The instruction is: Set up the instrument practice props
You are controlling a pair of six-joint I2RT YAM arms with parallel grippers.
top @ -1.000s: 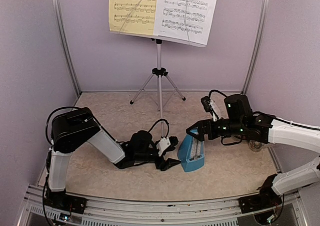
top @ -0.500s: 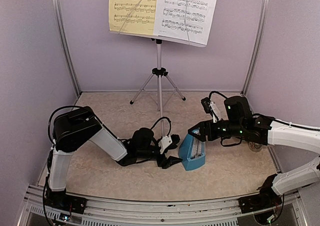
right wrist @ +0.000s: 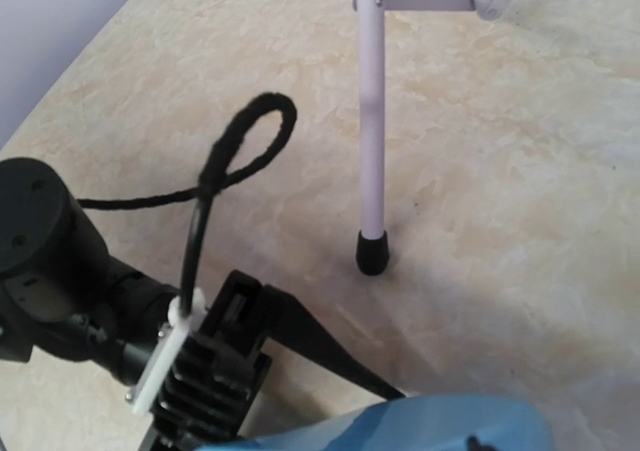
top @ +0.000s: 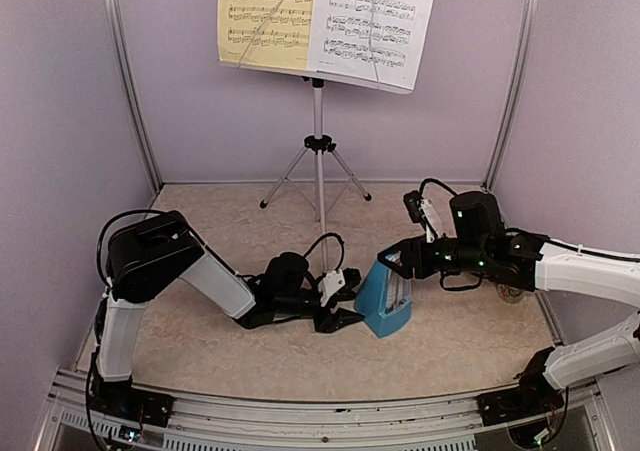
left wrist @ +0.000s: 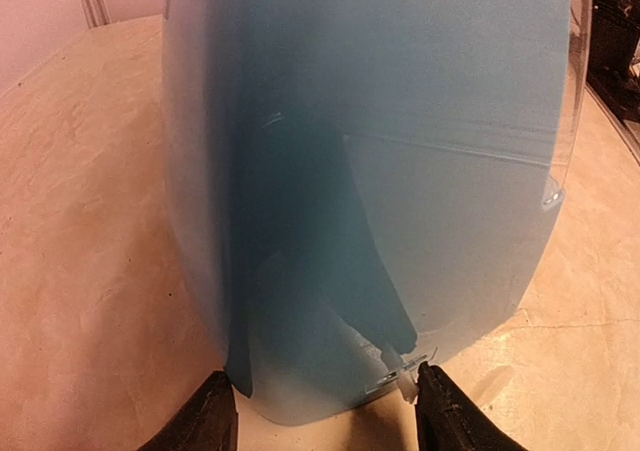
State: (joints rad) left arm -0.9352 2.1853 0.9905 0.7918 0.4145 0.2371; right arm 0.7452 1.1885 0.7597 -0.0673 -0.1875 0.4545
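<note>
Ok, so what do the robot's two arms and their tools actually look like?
The left arm and right arm match: white links between bulky black joint housings. The left tool and right tool are black, two-fingered. A black cable loops by the left wrist beside a white bracket; small green lights dot the right arm's housings.

Soft, even light with faint shadows; the blue metronome [left wrist: 370, 171] looms blurred in the left wrist view.

The yellow sheet [top: 266, 19] and white sheet [top: 372, 21] carry printed music notation, but no words or numbers are legible. The small label [left wrist: 395, 383] low on the metronome [left wrist: 370, 171] is too blurred to read.
</note>
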